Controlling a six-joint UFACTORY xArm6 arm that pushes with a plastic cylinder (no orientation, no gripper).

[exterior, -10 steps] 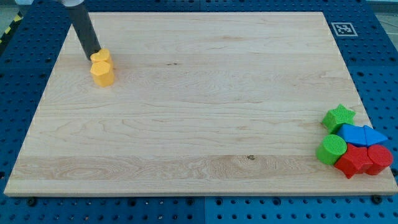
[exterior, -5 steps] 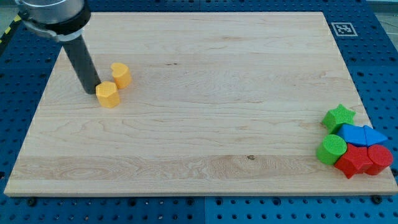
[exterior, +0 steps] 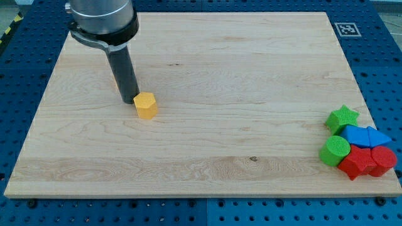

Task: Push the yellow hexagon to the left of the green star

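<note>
The yellow hexagon (exterior: 146,105) lies on the wooden board (exterior: 207,144), left of the middle. My tip (exterior: 128,101) stands right against its upper left side. The rod rises from there toward the view's top left. The green star (exterior: 342,118) sits at the board's right edge, far to the right of the hexagon, on top of a cluster of blocks.
Just below the green star are two blue blocks (exterior: 366,135), a green cylinder (exterior: 335,150) and two red blocks (exterior: 356,162) (exterior: 384,159), packed together. A black-and-white marker tag (exterior: 346,29) sits at the board's top right corner.
My tip has pushed the yellow hexagon right and down, from the top left toward the middle. A second yellow block split off and is now hidden behind the rod.
</note>
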